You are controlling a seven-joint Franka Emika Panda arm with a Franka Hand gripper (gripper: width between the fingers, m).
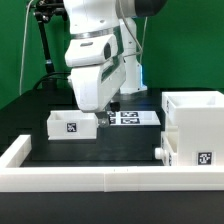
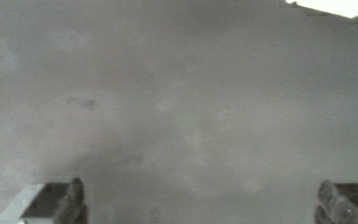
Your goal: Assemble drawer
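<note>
Jaws are seen spread and empty over bench (image 2: 176, 110), just beside small tray (image 1: 75, 124). Tray pickup is judged pending; alignment over its wall is needed first.

No readable text, seemingly only coded tags (image 1: 204, 157) on tray (image 1: 58, 121), housing (image 1: 190, 125), marker board (image 1: 138, 118)

A small white tray (image 1: 72, 124) sits flat on the dark counter (image 1: 130, 142), open side up, with a black-and-white tag (image 1: 72, 127) on its front. Well apart, at the exterior view's right, stands the big white box (image 1: 195, 125) with its own tag low down.
</note>
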